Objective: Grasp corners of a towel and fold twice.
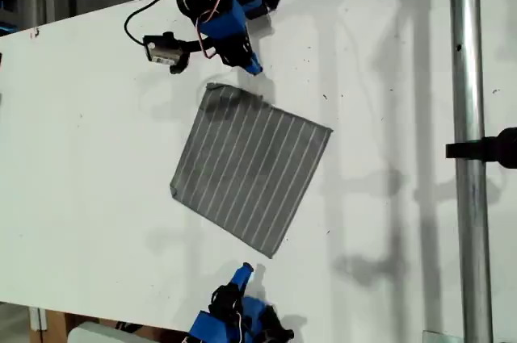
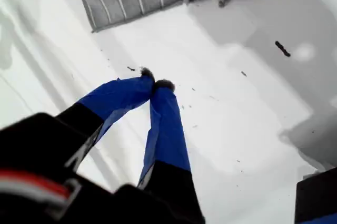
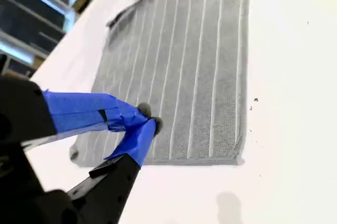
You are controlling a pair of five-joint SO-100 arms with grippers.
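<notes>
Towel point(image 1: 250, 169) spread flat on desk point(image 1: 89, 157), both grippers poised near its edges, jaws together, nothing held: my first gripper point(image 2: 156, 83), my second gripper point(image 3: 150, 118).

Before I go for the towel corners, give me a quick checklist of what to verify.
1. Towel flat and unfolded: ok.
2. Corners all uncovered in the exterior view: ok.
3. My first gripper open for a grasp: not ok, shut, over bare table short of the towel.
4. My second gripper open: not ok, shut.
5. My second gripper lined up on a corner: cannot tell.
</notes>
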